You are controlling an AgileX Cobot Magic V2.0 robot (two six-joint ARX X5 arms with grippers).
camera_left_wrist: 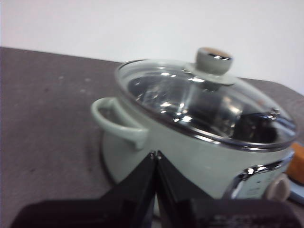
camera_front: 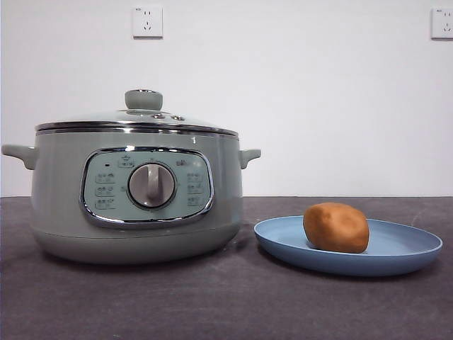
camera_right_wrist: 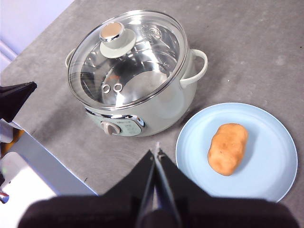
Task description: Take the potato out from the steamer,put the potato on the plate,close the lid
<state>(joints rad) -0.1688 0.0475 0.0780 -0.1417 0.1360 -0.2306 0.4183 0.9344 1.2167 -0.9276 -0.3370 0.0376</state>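
Note:
The sage-green steamer (camera_front: 134,195) stands on the left of the table with the glass lid (camera_front: 138,117) seated on its chrome rim, knob on top. The orange-brown potato (camera_front: 336,227) lies on the light-blue plate (camera_front: 403,255) to the steamer's right. Neither arm shows in the front view. My left gripper (camera_left_wrist: 156,154) is shut and empty, held back beside the steamer (camera_left_wrist: 180,137) near a side handle. My right gripper (camera_right_wrist: 156,154) is shut and empty, high above the table in front of the steamer (camera_right_wrist: 142,95) and beside the plate (camera_right_wrist: 270,156) with the potato (camera_right_wrist: 228,148).
The dark grey table (camera_front: 226,304) runs to a white wall with two sockets (camera_front: 147,21). In the right wrist view the table's edge and a pale metal frame (camera_right_wrist: 33,166) lie at the near left, with the other arm's black tip (camera_right_wrist: 16,97) beside them.

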